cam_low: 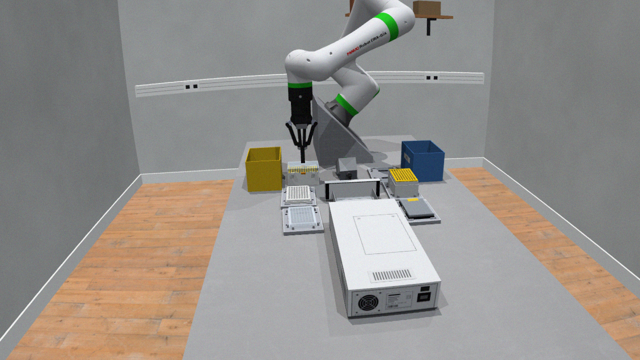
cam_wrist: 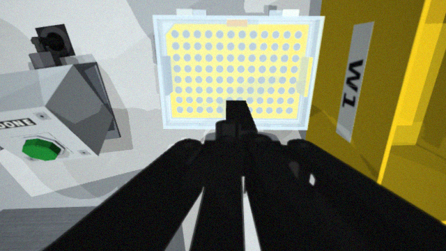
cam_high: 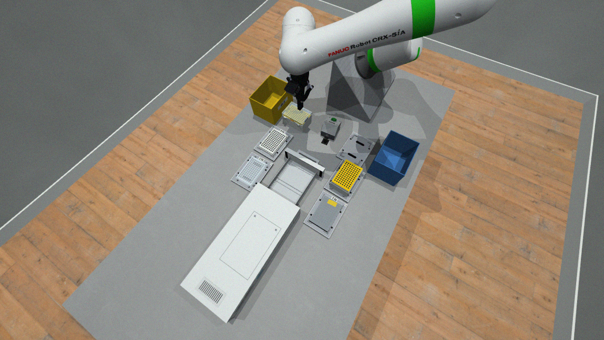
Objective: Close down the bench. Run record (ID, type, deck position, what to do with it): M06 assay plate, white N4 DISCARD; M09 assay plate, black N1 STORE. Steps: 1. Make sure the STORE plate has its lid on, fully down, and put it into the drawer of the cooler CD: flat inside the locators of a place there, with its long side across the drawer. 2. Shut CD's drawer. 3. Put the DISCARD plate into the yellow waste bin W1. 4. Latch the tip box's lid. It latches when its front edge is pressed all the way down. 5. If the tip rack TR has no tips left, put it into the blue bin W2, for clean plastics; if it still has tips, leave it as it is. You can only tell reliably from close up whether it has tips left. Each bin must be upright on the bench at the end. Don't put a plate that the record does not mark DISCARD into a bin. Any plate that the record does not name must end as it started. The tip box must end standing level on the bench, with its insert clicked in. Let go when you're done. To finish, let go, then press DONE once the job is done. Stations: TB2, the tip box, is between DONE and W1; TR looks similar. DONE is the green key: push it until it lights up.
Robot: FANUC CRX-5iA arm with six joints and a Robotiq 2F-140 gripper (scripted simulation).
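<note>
top: high, angled down | exterior: front, far | wrist: close, downward | shared: tip box [cam_wrist: 237, 70]
</note>
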